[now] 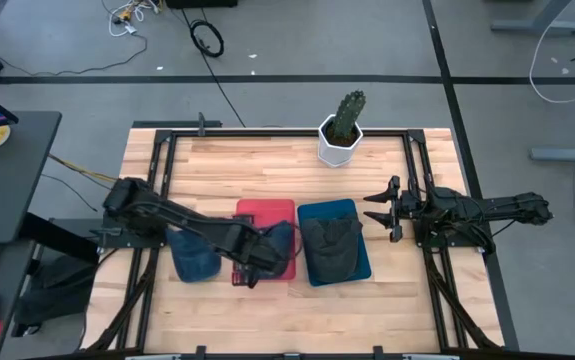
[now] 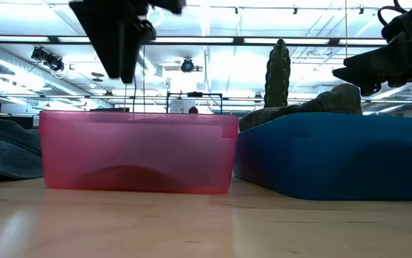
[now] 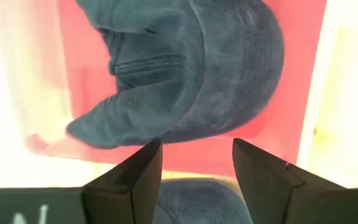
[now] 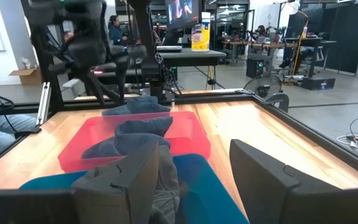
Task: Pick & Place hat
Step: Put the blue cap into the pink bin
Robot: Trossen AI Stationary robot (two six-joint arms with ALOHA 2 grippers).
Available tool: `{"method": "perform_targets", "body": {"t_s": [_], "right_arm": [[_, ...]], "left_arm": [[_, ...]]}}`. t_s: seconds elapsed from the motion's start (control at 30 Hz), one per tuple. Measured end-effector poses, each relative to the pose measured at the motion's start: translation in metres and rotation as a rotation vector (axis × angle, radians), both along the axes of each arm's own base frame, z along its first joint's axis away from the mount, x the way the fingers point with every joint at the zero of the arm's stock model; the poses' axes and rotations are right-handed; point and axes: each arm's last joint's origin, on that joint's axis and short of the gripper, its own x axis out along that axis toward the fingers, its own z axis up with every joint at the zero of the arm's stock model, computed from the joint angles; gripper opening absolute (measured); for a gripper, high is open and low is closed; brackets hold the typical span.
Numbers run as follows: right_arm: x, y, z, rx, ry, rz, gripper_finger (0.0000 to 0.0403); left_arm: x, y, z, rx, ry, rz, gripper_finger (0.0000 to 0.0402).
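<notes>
The room has a grey floor (image 1: pixel 297 45) crossed by dark seams and loose cables (image 1: pixel 205 38), a dark side desk (image 1: pixel 7 170) beside the wooden worktop (image 1: pixel 267 170), and ceiling strip lights (image 2: pixel 213 41) overhead.

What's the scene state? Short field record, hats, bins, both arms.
red bin: holds blue hat
blue bin: holds dark grey hat
second blue hat: on table, left of red bin
left gripper: above red bin, jaws open, empty
right gripper: right of blue bin, jaws open, waiting
cactus pot: table's far edge
</notes>
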Motion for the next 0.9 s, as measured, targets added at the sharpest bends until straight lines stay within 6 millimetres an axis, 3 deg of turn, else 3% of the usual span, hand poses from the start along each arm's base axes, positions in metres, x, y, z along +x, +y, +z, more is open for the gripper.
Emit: {"method": "perform_targets", "body": {"t_s": [0.27,0.57,0.9], "right_arm": [[0.000,0.000,0.000,0.000,0.000,0.000,0.0204],[0.000,0.000,0.000,0.000,0.000,0.000,0.0204],[0.000,0.000,0.000,0.000,0.000,0.000,0.0204]], "left_arm": [[-0.051,0.003,0.018,0.057,-0.090,0.113,0.0201],[-0.116,0.018,-0.001,0.022,-0.096,0.271,0.0202],[-0.166,0.031,-0.021,-0.051,-0.125,0.369,0.0236]]}}
